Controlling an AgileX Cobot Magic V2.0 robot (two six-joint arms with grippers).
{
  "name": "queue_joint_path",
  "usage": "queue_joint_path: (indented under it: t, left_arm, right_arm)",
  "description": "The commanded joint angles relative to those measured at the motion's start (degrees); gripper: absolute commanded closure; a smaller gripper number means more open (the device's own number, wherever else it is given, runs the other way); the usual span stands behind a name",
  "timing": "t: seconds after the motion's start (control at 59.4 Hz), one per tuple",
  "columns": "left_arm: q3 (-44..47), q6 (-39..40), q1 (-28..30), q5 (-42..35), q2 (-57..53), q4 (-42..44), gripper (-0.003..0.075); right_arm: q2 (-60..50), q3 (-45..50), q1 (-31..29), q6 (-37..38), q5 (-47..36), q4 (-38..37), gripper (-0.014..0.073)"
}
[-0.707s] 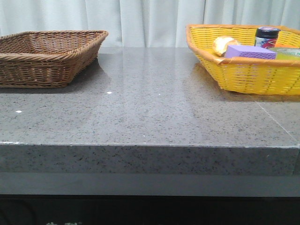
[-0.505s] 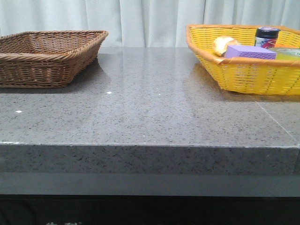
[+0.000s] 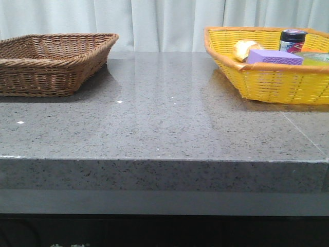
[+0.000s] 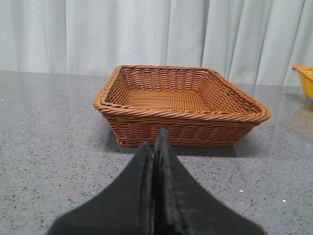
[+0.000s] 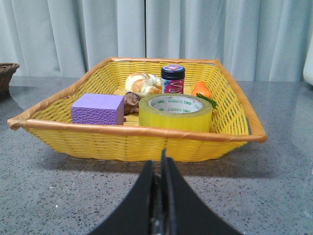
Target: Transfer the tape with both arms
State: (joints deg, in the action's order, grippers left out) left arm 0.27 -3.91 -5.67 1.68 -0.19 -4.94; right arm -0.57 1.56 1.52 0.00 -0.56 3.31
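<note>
The tape (image 5: pixel 175 112), a squat yellow roll with a white core and green print, lies flat in the yellow basket (image 5: pixel 142 139); in the front view only its top (image 3: pixel 314 58) shows at the right edge. My right gripper (image 5: pixel 159 161) is shut and empty, low over the table a short way in front of that basket. My left gripper (image 4: pixel 155 142) is shut and empty, in front of the brown wicker basket (image 4: pixel 181 125). Neither arm shows in the front view.
In the yellow basket (image 3: pixel 272 82) are also a purple sponge block (image 5: pixel 98 108), a bread roll (image 5: pixel 142 82), a dark jar (image 5: pixel 172 79) and an orange item (image 5: pixel 201 90). The brown basket (image 3: pixel 51 64) stands at the far left. White curtain behind.
</note>
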Motion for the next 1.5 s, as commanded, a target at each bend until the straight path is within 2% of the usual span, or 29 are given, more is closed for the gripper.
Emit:
queue_joint_path:
  t: [0.0, 0.219, 0.337, 0.623, 0.875, 1.026, 1.127, 1.481]
  left_arm:
    - [0.37, 0.62, 0.16, -5.1, -1.08, -0.09, 0.0741]
    - [-0.33, 0.62, 0.16, -6.13, -1.08, -0.9, 0.0741]
    - [-3.82, 0.62, 0.16, -4.9, -1.08, -1.46, 0.0741]
    - [-20.63, 0.62, 0.16, 8.14, 3.24, -1.46, 0.0741]
    - [-36.26, 0.62, 0.16, 20.74, 15.86, -1.46, 0.0741]
    - [-43.77, 0.62, 0.16, 27.62, 24.78, -1.46, 0.0741]
    - [-45.37, 0.62, 0.16, 27.66, 28.93, -1.55, 0.0741]
    - [-45.37, 0.62, 0.16, 25.56, 38.83, -1.55, 0.0741]
  right_arm:
    - [-1.28, -0.38, 0.06, -0.5, -5.1, -0.42, 0.0662]
    - [-1.28, -0.75, 0.06, -0.45, -6.43, -0.02, 0.0662]
    - [-1.28, -3.88, 0.06, -0.45, -2.38, 2.44, 0.0662]
    - [2.0, -20.91, 0.06, -0.45, 12.86, 2.37, 0.0662]
    - [13.79, -37.35, 0.06, -0.45, 19.06, 1.03, 0.0662]
    - [22.71, -45.91, 0.06, -0.45, 26.2, 1.03, 0.0662]
    - [27.65, -48.44, 0.06, -0.45, 29.82, 1.03, 0.0662]
    - [40.04, -46.4, 0.06, -0.45, 30.68, 1.03, 0.0662]
